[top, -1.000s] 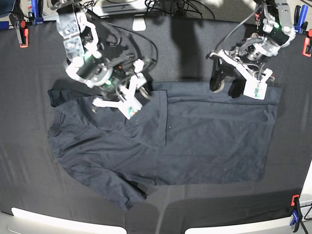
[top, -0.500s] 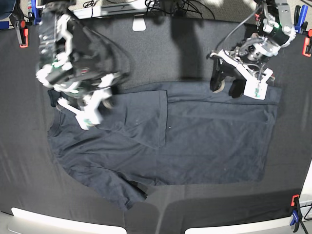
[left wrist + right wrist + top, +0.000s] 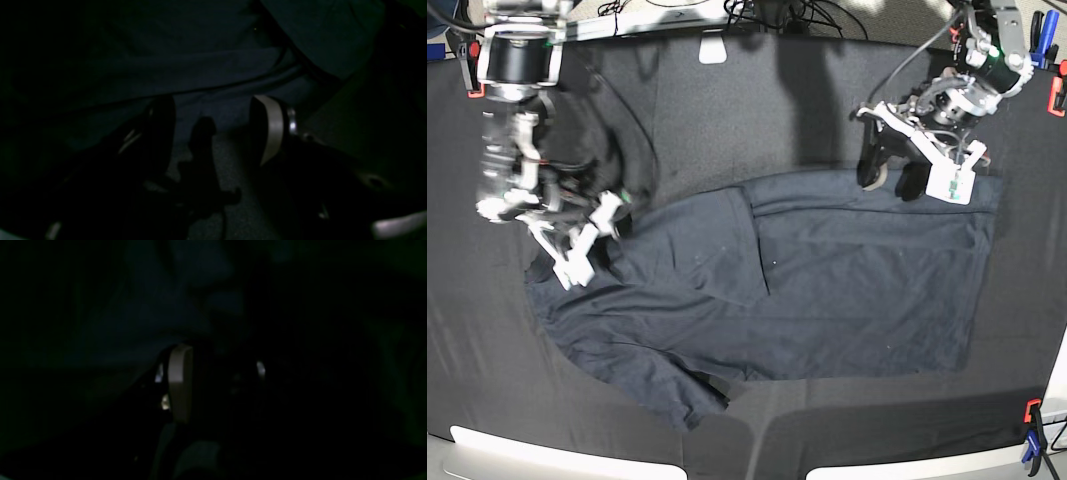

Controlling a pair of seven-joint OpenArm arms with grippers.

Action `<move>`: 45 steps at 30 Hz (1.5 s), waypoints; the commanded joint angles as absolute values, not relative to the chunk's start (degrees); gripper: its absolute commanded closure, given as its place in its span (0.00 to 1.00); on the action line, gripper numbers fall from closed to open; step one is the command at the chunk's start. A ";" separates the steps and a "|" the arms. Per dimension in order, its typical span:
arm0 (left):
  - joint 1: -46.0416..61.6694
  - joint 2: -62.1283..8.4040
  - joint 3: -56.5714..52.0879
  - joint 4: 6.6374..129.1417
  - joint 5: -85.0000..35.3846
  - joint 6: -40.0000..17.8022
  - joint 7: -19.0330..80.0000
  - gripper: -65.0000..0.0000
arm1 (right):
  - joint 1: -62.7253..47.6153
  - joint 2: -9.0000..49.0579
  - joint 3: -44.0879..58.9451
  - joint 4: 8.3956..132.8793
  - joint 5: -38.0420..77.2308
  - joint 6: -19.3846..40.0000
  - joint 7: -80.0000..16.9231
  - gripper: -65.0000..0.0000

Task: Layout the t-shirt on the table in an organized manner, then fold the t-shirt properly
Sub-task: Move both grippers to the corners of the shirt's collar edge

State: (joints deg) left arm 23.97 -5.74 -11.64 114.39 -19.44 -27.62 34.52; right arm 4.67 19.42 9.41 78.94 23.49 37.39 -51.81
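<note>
while the shirt point(image 3: 827, 280) lay spread over the middle of the black table point(image 3: 727, 110), one sleeve folded across its chest and its near corner bunched, i was in the laying-out step and not yet folding. my left pincer point(image 3: 889, 172) hovered at the shirt's far edge toward the hem end, jaws about half open and holding nothing; in its own wrist view the two fingers point(image 3: 270, 130) stood well apart with bare cloth between them. my right pincer point(image 3: 579, 252) sat low at the collar end, on or just above the cloth. its wrist view was too dark to read, showing only one pale pad point(image 3: 180, 383), so i could not tell how far it was closed or whether it had any fabric. as i judged it, the next move called for pinching the collar-end edge cleanly with the right, closing the left on the far edge, and drawing the two apart to flatten the creases before turning the folded sleeve back out.
</note>
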 commanded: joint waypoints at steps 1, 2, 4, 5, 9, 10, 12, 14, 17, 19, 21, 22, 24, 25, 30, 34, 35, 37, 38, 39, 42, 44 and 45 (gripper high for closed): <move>23.81 -5.89 -11.68 115.48 -20.34 -27.83 32.99 0.51 | 5.67 20.05 10.00 80.95 26.44 39.07 -53.08 0.66; 23.81 -5.89 -11.68 115.48 -20.34 -27.81 32.99 0.51 | 5.58 19.99 10.63 81.82 27.77 39.27 -55.20 0.66; 23.83 -5.89 -11.68 115.48 -18.98 -27.81 33.01 0.51 | 5.48 20.03 12.05 83.11 30.09 39.92 -57.82 0.66; 23.83 -5.89 -11.68 115.48 -17.39 -27.81 33.17 0.51 | 5.34 20.14 13.02 83.61 31.46 40.00 -58.39 0.66; 23.81 -6.13 -11.68 115.48 -11.81 -27.86 36.86 0.51 | 2.72 21.54 16.10 87.48 39.20 40.00 -61.76 0.66; 23.83 -6.94 -11.66 115.48 -10.41 -27.90 36.88 0.51 | 1.50 22.06 16.45 89.30 40.84 40.00 -62.67 0.66; 23.81 -9.52 -11.64 115.48 -8.12 -28.05 36.86 0.51 | -1.61 23.22 16.67 93.69 42.46 40.00 -63.09 0.66; 23.83 -13.04 -11.62 115.48 -4.32 -28.05 36.88 0.51 | -4.84 23.97 16.67 98.76 42.39 40.00 -63.07 0.66; 24.01 -19.46 -11.49 115.48 -1.39 -28.03 36.86 0.51 | -8.60 24.12 16.71 105.78 42.24 40.00 -63.02 0.66; 24.01 -23.53 -10.66 115.37 -1.17 -28.08 36.91 0.51 | -10.22 24.08 16.71 109.78 42.26 40.00 -63.02 0.66; 23.99 -27.18 -8.54 114.52 1.80 -28.05 36.49 0.51 | -11.33 24.10 16.71 113.32 42.26 40.00 -63.05 0.66; 24.01 -29.08 -6.90 113.65 3.68 -28.03 35.92 0.51 | -11.68 24.10 16.71 115.02 42.24 40.00 -63.07 0.66; 23.92 -32.69 -2.81 110.89 8.19 -27.99 33.69 0.51 | -12.21 24.03 16.71 117.89 42.26 40.00 -63.13 0.66; 23.79 -34.28 -0.56 109.19 11.81 -27.97 31.68 0.51 | -12.25 23.90 16.71 119.13 42.24 40.00 -63.16 0.66; 22.46 -39.72 7.84 101.91 25.21 -21.43 26.30 0.51 | -12.27 22.57 16.71 121.54 42.22 40.00 -63.88 0.66; 18.48 -41.17 11.03 95.72 26.13 -20.95 26.06 0.51 | -12.58 20.56 16.71 121.54 42.22 40.00 -63.88 0.66; 17.50 -41.15 11.07 94.13 26.11 -20.93 26.04 0.51 | -12.58 20.10 16.71 121.54 42.22 40.00 -63.90 0.66; 15.57 -41.17 11.05 91.55 26.06 -20.86 26.04 0.51 | -12.56 19.31 16.71 121.54 42.22 40.00 -63.90 0.66; 14.79 -41.21 11.05 90.61 26.06 -20.86 26.04 0.51 | -12.56 19.03 16.71 121.54 42.22 40.00 -63.90 0.66; 14.17 -41.47 11.07 89.95 25.89 -20.91 25.96 0.51 | -12.56 18.85 16.71 121.54 42.17 40.00 -63.90 0.66; 13.63 -42.98 11.07 89.14 25.47 -20.97 23.64 0.54 | -12.75 18.72 16.71 121.54 41.98 40.00 -63.90 0.66; 13.63 -44.01 11.05 88.82 25.47 -20.95 22.35 0.58 | -13.23 18.72 16.71 121.54 42.00 40.00 -63.90 0.66; 13.63 -44.36 11.05 88.82 25.45 -20.95 22.41 0.61 | -13.56 18.72 16.71 121.54 41.95 40.00 -63.92 0.66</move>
State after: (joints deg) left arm 13.80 -43.27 11.31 88.38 25.36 -20.97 22.22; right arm -13.87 18.22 16.40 120.55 40.80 39.51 -64.49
